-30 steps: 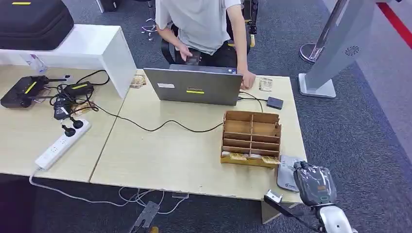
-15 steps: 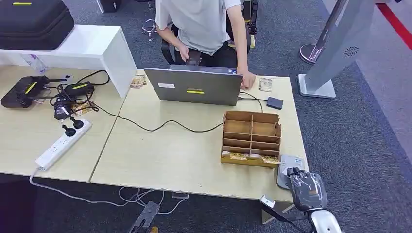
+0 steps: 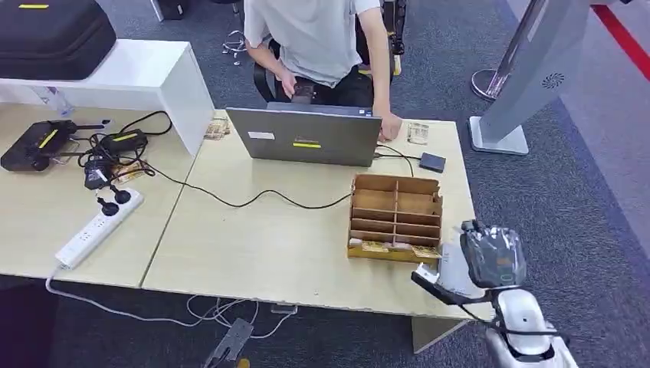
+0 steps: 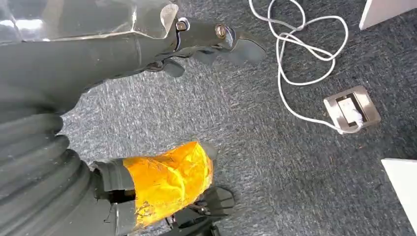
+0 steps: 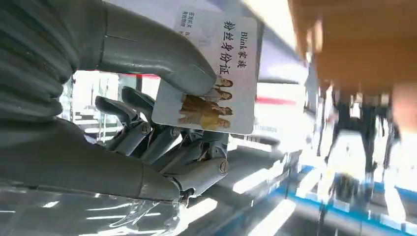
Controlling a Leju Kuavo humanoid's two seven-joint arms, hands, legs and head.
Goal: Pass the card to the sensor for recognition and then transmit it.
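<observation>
My right hand [image 3: 493,256] hovers at the table's near right corner, over the far end of the grey card sensor [image 3: 452,270], which it partly hides. In the right wrist view the thumb [image 5: 162,59] pins a white printed card [image 5: 216,83] with a photo and text against the darker fingers [image 5: 162,142]. My left hand [image 4: 147,123] hangs over the carpet with its orange-taped thumb [image 4: 167,182] apart from the fingers [image 4: 216,39], holding nothing.
A brown wooden sorter box [image 3: 396,218] stands just left of the sensor. Behind it are a laptop [image 3: 306,136] and a seated person [image 3: 314,38], one hand on the table. A power strip [image 3: 98,228] and cables lie at the left. A grey stand [image 3: 521,84] rises at the right.
My right hand first dipped toward the table's near edge, then rose and moved forward over the sensor with the card. The person barely moved.
</observation>
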